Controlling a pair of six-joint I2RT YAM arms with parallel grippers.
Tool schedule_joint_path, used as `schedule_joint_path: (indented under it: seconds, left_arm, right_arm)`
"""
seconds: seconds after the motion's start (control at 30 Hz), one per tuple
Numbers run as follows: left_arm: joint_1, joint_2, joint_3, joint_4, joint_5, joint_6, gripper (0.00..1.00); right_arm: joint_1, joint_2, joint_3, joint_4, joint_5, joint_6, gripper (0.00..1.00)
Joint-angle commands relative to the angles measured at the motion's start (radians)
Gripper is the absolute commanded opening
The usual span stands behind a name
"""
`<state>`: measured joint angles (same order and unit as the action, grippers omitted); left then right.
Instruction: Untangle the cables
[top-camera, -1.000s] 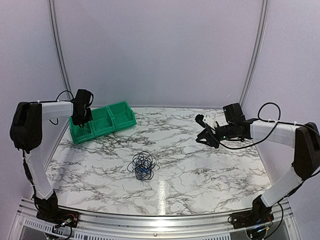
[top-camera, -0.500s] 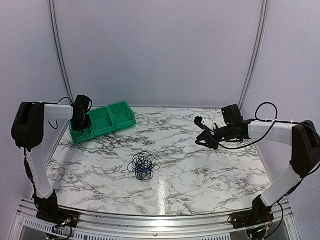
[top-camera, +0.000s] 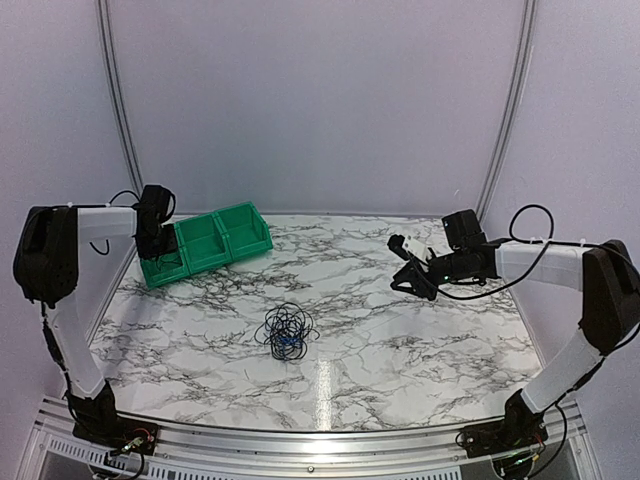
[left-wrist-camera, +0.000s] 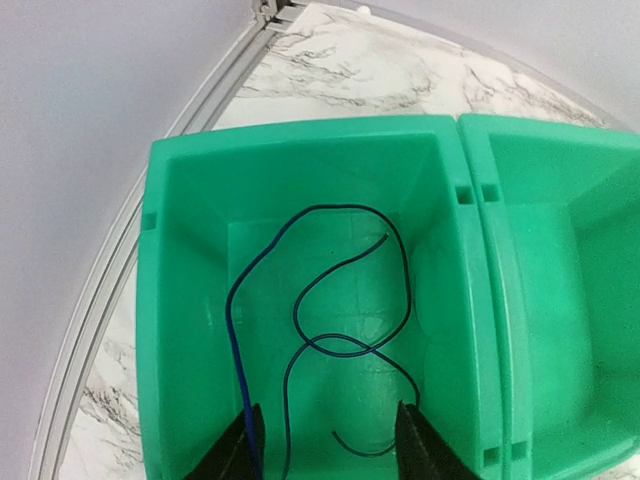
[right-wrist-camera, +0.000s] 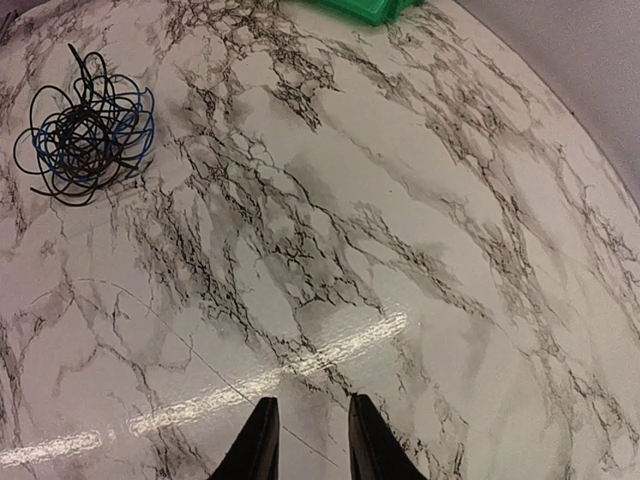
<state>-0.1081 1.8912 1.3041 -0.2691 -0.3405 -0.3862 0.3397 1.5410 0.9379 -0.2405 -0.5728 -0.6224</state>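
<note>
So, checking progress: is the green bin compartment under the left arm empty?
No, a thin dark-blue cable lies looped on the floor of that compartment.

A loose tangle of thin black and dark-blue wires (top-camera: 286, 333) lies mid-way on the marble table (top-camera: 420, 340), while one separate dark-blue wire (left-wrist-camera: 330, 342) curls loosely inside the green plastic bin's (left-wrist-camera: 300, 135) end compartment.

The left arm (top-camera: 72, 330) and the right arm (top-camera: 562, 365) both had smooth white shells along their long links, with bulky black housings at the joints. A thin black cable (top-camera: 536, 207) looped loosely off each forearm. The bases (top-camera: 97, 420) were black. The fingers (left-wrist-camera: 238, 452) were black, tapering blades.
</note>
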Motion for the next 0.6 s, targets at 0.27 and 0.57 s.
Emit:
schedule_joint_path:
  seconds: [0.27,0.57]
  left_arm:
    - [0.007,-0.168,0.016,-0.097,-0.074,0.034,0.56]
    - [-0.043,-0.405,-0.099,0.072,0.374,0.273,0.53]
  right_arm:
    - [0.02,0.047,0.042,-0.026,0.016,-0.024,0.25]
    - [0.029,0.065,0.053,-0.026,-0.009,0.0,0.24]
